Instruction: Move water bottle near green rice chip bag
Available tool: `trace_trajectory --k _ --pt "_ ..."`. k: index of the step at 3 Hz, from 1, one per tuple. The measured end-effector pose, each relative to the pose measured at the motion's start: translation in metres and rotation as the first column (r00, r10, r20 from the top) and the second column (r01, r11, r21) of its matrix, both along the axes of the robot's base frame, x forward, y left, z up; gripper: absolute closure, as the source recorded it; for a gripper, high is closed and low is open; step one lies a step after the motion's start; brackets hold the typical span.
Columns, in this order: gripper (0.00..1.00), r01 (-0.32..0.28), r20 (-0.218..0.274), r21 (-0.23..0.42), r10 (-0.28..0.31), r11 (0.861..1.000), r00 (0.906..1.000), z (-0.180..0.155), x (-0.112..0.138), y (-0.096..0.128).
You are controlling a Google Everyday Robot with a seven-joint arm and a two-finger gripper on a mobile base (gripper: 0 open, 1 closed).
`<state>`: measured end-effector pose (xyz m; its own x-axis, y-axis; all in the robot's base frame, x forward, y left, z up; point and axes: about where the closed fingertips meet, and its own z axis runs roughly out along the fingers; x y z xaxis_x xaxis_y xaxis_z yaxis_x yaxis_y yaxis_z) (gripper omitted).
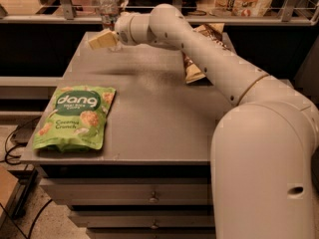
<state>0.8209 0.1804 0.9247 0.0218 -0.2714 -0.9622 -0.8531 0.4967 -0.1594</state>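
**Though upright, bottle half hidden**

While the green rice chip bag (75, 117) lies flat at the near left corner of the surface (149, 108), the water bottle (107, 8) stands well apart at the far edge, its lower part behind the end effector (101, 41); spread or pinching, I cannot tell. 1 brown bag (192, 69) sits partly behind the arm (209, 54).

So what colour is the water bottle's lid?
White, in the camera view; the gripper is by the water bottle.
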Motion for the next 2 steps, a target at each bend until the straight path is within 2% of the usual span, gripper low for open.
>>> trace_trajectory --k 1,2 --pt "0.00 0.076 -0.051 0.003 -0.075 0.997 0.9958 -0.0080 0.0090 0.0101" --pt "0.00 0.121 -0.090 0.027 -0.118 0.992 0.9889 -0.0153 0.0188 0.0105"
